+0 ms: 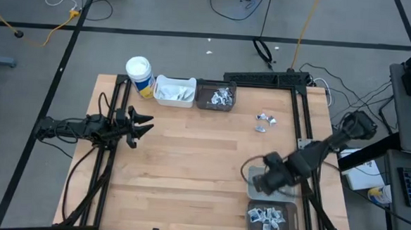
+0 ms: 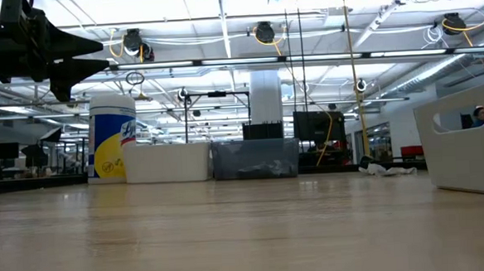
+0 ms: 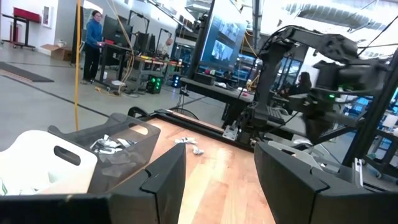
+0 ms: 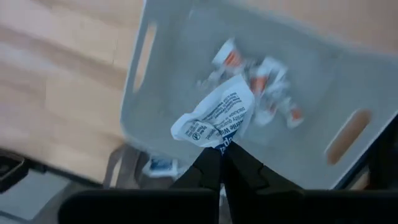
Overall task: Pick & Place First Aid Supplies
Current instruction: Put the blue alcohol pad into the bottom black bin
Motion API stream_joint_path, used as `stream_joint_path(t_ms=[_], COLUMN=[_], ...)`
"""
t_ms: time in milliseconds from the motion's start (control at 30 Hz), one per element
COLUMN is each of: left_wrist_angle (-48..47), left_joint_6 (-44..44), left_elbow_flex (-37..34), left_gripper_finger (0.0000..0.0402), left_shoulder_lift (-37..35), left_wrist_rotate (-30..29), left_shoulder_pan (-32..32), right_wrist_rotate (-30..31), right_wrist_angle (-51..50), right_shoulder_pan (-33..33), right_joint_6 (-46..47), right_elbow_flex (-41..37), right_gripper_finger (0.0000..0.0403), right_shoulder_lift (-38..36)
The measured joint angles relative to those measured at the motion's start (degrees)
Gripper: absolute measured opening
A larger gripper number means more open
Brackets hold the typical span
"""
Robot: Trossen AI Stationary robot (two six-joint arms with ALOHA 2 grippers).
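While the left gripper (image 1: 143, 125) waits with its fingers spread apart above the left side of the table (image 1: 188, 170), the right gripper (image 4: 222, 163) hangs over a pale grey bin (image 4: 348, 74) near the table's right edge, its fingertips pinched together on the lower edge of a crumpled white packet (image 4: 214, 118) with dark print; the packet stands up from the tips, creased and partly folded, above a few smaller packets with orange markings (image 4: 273, 93) lying in the bin; more supplies lie elsewhere, a few loose packets (image 1: 265, 120) on the bare wood toward the far right, others in a dark bin (image 1: 216, 96) at the far edge beside a white bin (image 1: 174, 91), and a heap in another dark bin (image 1: 272, 218) at the near right corner; the held packet looks light, thin and limp, probably slick-surfaced, so a grip on a flat margin rather than on a wrinkle seems safest, and a light pinch should be enough; it may flutter or cling to a finger on release.
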Motion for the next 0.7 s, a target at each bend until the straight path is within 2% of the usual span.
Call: stream_joint_path(t_ms=[367,533,700], left_wrist_angle=[0.02,0.00,0.02], left_joint_6=[0.00,0.00,0.00], left_elbow_flex=[0.00,0.00,0.00], left_gripper_finger=[0.0196,0.0196,0.0196], left_shoulder_lift=[-0.02,-0.02,-0.01], left_wrist_rotate=[0.00,0.00,0.00], left_shoulder_pan=[-0.02,0.00,0.00], right_wrist_rotate=[1.47,1.26,0.96], right_wrist_angle=[0.87,1.51,3.89], right_shoulder_pan=[13.02,15.53,16.06], right_joint_6=[12.21,14.39,14.74], right_elbow_flex=[10.03,13.73,12.69], right_gripper_finger=[0.0000,0.0000,0.0000], right_shoulder_lift=[10.90,14.81,16.53])
